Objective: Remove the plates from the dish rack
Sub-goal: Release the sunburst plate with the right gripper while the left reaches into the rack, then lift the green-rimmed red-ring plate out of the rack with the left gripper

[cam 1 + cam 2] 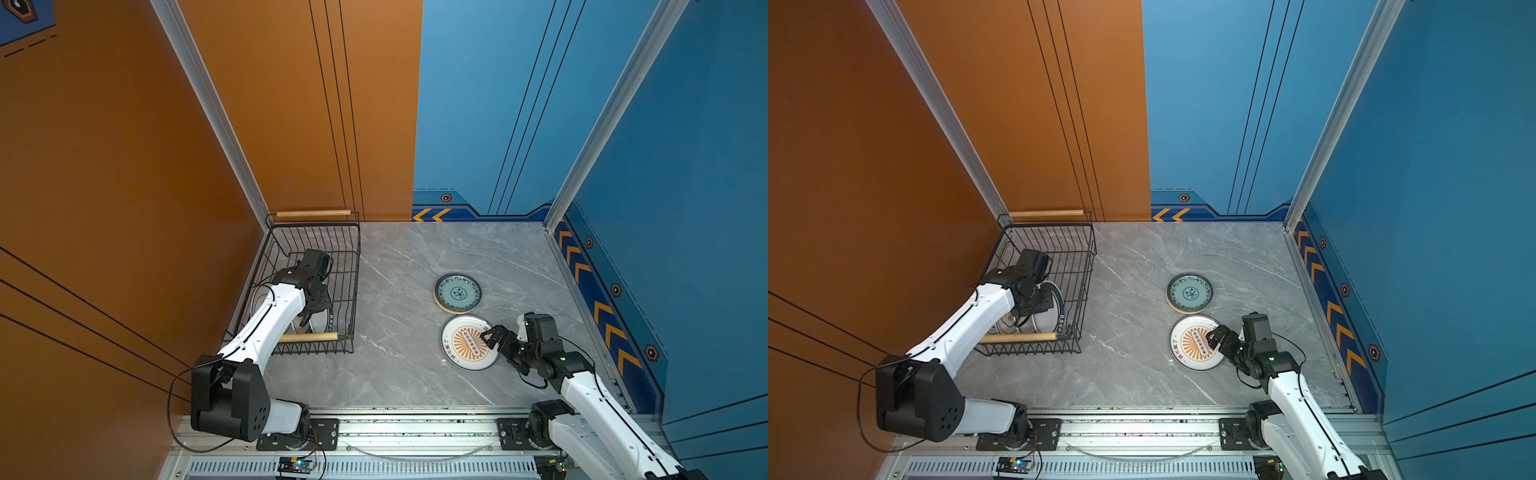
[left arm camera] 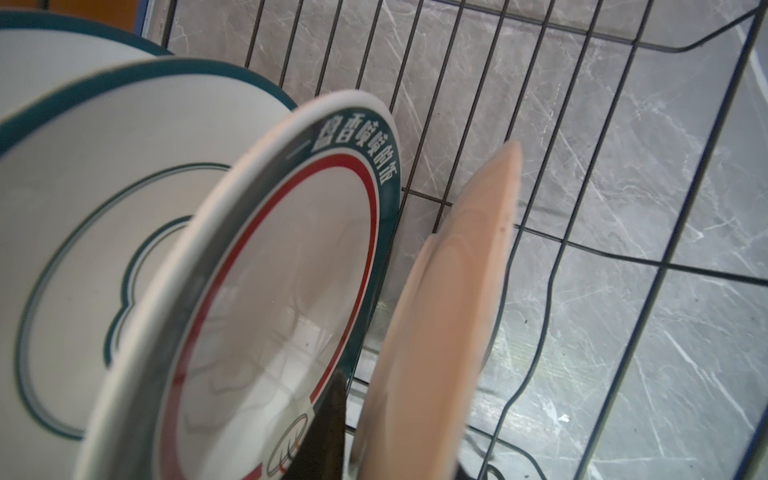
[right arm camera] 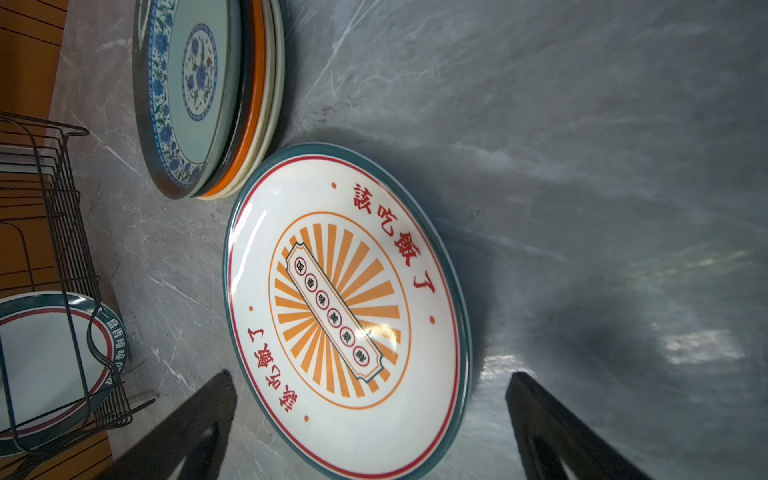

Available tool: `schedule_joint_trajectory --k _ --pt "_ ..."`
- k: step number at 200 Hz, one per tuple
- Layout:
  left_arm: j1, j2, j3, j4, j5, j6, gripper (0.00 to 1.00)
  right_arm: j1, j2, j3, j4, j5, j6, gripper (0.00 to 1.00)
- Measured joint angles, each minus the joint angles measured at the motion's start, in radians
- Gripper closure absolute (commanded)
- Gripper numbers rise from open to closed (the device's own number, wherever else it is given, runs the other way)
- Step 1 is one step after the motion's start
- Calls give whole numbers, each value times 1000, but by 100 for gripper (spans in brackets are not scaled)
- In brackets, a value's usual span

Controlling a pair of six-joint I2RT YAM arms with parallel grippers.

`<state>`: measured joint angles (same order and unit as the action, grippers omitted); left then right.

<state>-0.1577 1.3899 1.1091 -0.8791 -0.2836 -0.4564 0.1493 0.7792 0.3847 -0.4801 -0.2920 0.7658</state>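
Dish rack (image 1: 345, 257) sits at the desk's (image 1: 395, 374) far left corner, against the orange wall. Your left arm reaches down into it.

Left end effector (image 1: 311, 311): it is among the plates standing on edge at the rack's near end, by the near wooden handle (image 1: 308, 337). In the left wrist view, one dark finger (image 2: 328, 424) sits between the lettered plate (image 2: 282, 270), which is white with a red ring and a dark teal band, and the peach-backed plate (image 2: 449, 311). The second finger is not clearly visible, so you cannot tell whether the peach-backed plate is pinched or the jaws are merely narrowed around it. Behind the lettered plate leans a white plate with a teal rim (image 2: 104, 208), and another like it stands beyond.

Right end effector (image 1: 492, 334): it is spread wide and holds nothing. In the right wrist view its two fingers (image 3: 187, 428) straddle the near edge of the sunburst plate (image 3: 345, 303), apart from it.

The sunburst plate lies flat on the desk, right of centre. Just beyond it is a stack of smaller plates (image 1: 457, 292) with the teal-patterned one on top and black, orange and cream rims beneath. You cannot tell whether the stack and the sunburst plate touch.
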Motion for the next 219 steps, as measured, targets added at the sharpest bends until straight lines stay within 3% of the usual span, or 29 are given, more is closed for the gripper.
schedule_joint_trajectory --k 115,219 --pt "9 -18 -3 21 44 49 96 -35 -43 6 -37 -10 -11 0" --pt "18 -190 39 -71 126 33 100 -39 20 126 -69 -31 -86 0"
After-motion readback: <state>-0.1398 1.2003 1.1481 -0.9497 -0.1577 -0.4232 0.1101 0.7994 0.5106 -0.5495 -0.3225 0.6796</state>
